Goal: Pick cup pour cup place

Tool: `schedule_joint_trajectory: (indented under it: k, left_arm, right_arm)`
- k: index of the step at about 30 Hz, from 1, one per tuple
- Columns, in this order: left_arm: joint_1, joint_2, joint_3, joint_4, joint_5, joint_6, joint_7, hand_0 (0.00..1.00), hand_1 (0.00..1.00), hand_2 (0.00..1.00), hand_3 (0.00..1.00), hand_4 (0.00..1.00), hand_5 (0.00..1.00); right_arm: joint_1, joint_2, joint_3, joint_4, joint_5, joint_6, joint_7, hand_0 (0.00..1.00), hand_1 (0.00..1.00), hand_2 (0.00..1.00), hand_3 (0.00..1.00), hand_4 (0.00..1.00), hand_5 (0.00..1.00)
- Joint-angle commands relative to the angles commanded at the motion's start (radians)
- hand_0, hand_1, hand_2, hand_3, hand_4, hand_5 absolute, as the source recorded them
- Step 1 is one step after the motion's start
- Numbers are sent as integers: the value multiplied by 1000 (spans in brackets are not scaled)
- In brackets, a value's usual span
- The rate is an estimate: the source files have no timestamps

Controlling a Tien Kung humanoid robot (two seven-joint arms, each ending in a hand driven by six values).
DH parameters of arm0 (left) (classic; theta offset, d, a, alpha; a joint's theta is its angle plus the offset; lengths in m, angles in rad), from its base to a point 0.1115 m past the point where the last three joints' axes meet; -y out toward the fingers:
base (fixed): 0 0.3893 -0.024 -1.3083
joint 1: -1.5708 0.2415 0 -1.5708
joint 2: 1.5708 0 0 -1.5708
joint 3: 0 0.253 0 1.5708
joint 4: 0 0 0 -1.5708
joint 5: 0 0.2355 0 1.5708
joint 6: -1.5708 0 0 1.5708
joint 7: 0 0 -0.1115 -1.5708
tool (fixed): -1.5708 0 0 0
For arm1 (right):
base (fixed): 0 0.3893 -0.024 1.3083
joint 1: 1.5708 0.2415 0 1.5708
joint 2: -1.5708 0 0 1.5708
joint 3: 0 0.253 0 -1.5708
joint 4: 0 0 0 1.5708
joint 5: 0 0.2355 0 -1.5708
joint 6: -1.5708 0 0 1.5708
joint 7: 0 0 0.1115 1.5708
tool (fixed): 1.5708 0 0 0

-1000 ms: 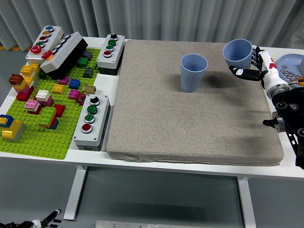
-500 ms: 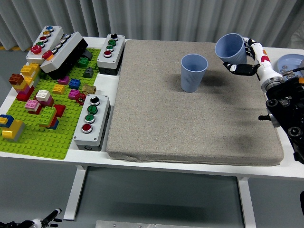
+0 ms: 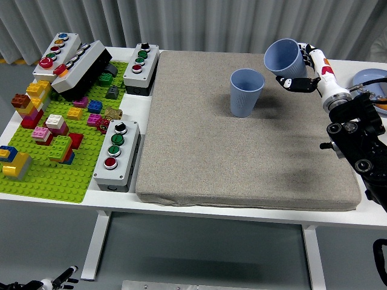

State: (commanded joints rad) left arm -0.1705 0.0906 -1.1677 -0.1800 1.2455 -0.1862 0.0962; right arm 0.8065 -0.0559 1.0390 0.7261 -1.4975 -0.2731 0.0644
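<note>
A light blue cup (image 3: 246,91) stands upright on the grey mat (image 3: 242,157), toward its back middle. My right hand (image 3: 300,66) is shut on a second light blue cup (image 3: 282,58), held in the air just right of and above the standing cup. The held cup is tilted, its mouth turned left toward the standing one. I see nothing inside either cup. My left hand is at the bottom left edge of the view.
A blue plate (image 3: 370,80) with small pieces sits at the far right edge. Left of the mat lie grey button boxes (image 3: 116,154) (image 3: 141,67) and a green baseplate (image 3: 51,145) with several bricks. My right forearm (image 3: 357,145) hangs over the mat's right edge.
My right hand has carried its cup up and to the left, closer to the standing cup, and tipped it further toward the left.
</note>
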Motion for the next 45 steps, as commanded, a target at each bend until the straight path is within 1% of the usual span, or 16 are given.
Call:
schedule_joint_trajectory:
  k: [7, 12, 18, 22, 35, 45]
  left_arm:
    - [-1, 0, 0, 0, 2, -1, 0, 843, 834, 905, 794, 616, 998]
    - [-1, 0, -1, 0, 2, 0, 0, 843, 833, 905, 794, 616, 998]
    - [3, 0, -2, 0, 4, -1, 0, 844, 834, 905, 794, 616, 998]
    - [4, 0, -2, 0, 4, -1, 1, 844, 834, 905, 794, 616, 998]
    - [7, 0, -1, 0, 4, -2, 1, 843, 835, 905, 795, 615, 998]
    - [2, 1, -5, 0, 5, -1, 1, 843, 835, 905, 794, 615, 998]
  right_arm:
    - [-1, 4, 5, 12, -81, -15, -11, 797, 685, 581, 650, 589, 2]
    - [-8, 12, 0, 38, -166, -29, -39, 796, 685, 580, 645, 581, 2]
    - [-17, 26, -10, 66, -215, -36, -59, 796, 685, 579, 644, 578, 2]
    - [-19, 29, -11, 74, -253, -42, -62, 796, 685, 579, 644, 578, 2]
    - [-24, 26, -8, 74, -277, -57, -61, 793, 683, 578, 634, 569, 2]
    - [-14, 17, -14, 87, -380, -66, -74, 792, 682, 575, 632, 569, 2]
